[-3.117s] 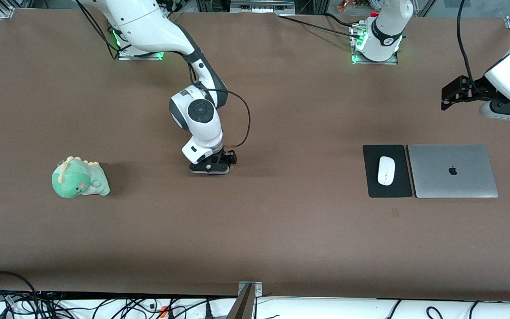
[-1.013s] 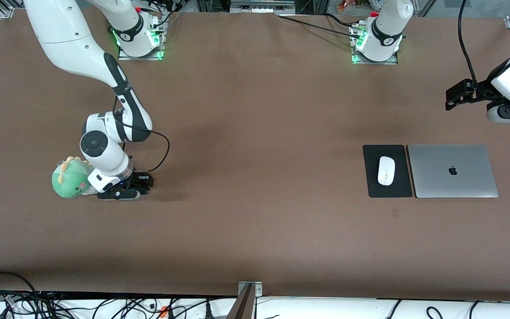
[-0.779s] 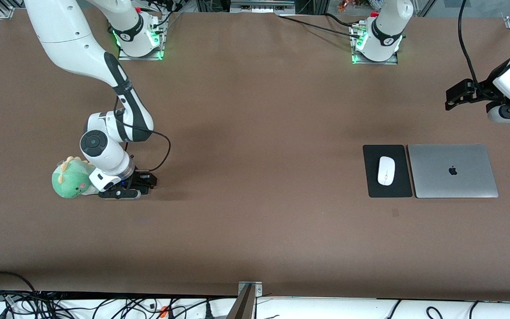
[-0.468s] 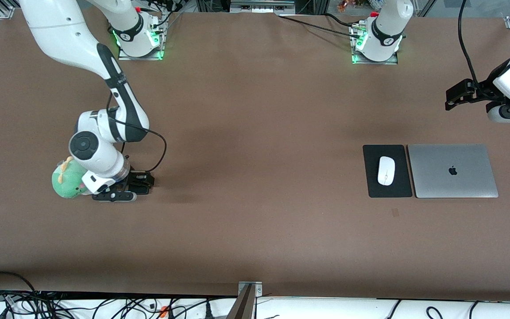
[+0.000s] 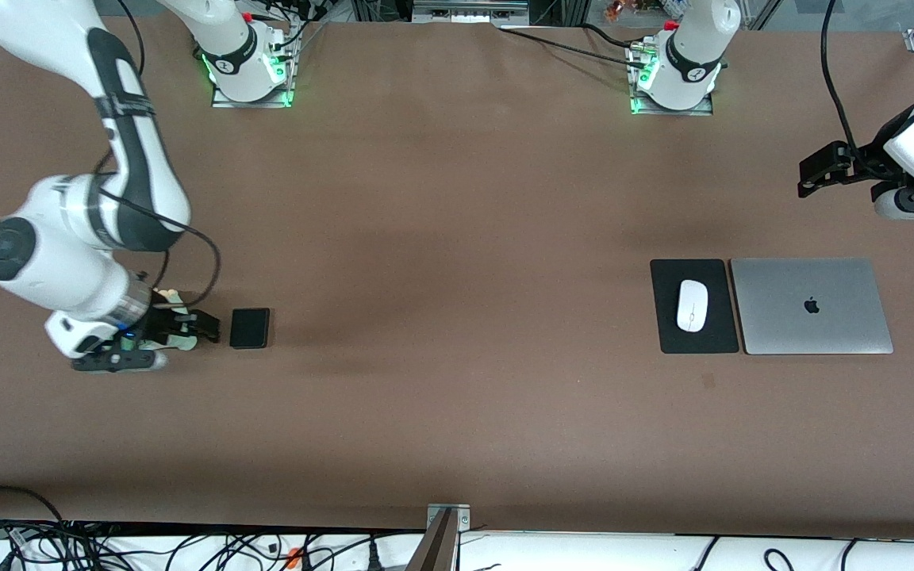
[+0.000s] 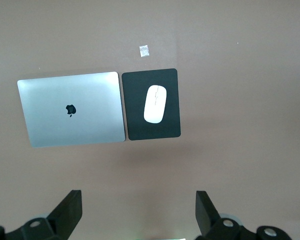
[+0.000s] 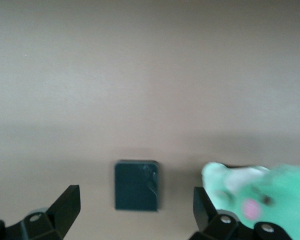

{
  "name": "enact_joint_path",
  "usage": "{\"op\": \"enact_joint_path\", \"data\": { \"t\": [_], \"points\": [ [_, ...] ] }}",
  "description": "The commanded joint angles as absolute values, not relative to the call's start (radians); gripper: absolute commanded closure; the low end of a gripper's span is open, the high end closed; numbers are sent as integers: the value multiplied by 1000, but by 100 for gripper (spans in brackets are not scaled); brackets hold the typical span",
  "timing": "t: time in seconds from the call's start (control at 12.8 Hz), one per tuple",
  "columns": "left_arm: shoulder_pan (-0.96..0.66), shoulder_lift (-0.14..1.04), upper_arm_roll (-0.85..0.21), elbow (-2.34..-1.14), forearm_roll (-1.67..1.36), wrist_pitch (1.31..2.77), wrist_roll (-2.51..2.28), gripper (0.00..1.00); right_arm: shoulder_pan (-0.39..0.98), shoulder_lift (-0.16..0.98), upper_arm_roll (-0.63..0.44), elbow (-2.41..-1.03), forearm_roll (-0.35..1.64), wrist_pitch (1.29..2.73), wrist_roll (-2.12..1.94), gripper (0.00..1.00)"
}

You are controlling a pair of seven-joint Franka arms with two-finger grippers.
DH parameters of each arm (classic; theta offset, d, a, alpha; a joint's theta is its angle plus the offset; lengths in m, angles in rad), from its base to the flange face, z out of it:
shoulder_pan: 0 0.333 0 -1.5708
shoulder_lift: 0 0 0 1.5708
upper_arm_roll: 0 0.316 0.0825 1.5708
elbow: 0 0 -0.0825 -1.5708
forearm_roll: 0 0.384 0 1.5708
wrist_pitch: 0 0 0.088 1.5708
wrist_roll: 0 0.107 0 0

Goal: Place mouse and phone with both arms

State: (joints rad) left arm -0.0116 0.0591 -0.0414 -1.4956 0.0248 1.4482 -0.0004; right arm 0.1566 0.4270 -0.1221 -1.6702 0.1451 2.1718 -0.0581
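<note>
Both placements look complete, by your pictures. The small white glossy oval mouse (image 5: 692, 305) lies centred on the flat black rectangular mouse pad (image 5: 670, 329), which sits just beside the closed silver laptop (image 5: 811, 306) toward the left arm's end of the brown bench (image 5: 457, 238). The small matte black rounded-corner phone (image 5: 250, 327) lies flat on the bare bench toward the right arm's end, free of any grip. What remains, in my judgement, is only to retire the arms.

Your right gripper (image 5: 187, 333) is raised, fingers (image 7: 65, 205) spread wide and empty; the phone lies well below the fingertips, and the green plush dinosaur toy (image 7: 260, 195) sits on the bench below, clear of the fingers. Your left gripper (image 5: 810, 170) waits high, its fingers (image 6: 70, 210) parted, holding nothing, mouse well clear of them.
</note>
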Motion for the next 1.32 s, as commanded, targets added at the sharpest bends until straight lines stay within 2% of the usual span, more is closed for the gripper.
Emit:
{"op": "enact_joint_path", "data": {
  "t": [0.0, 0.16, 0.62, 0.94, 1.25],
  "points": [
    [-14, 60, -35, -1479, 2, 1439, -9, 0, 149, 283, -170, -1686, 166, 1986, -92, 0],
    [-14, 60, -35, -1479, 2, 1439, -9, 0, 149, 197, -199, -1686, 153, 1854, -87, 0],
    [-14, 60, -35, -1479, 2, 1439, -5, 0, 141, 55, -201, -1672, -6, 1710, -74, 0],
    [-14, 60, -35, -1479, 2, 1439, -5, 0, 140, 67, -202, -1557, -2, 1686, -80, 0],
    [-14, 61, -35, -1479, 2, 1439, -5, 0, 141, 61, -199, -1549, -2, 1683, -77, 0]
  ]
}}
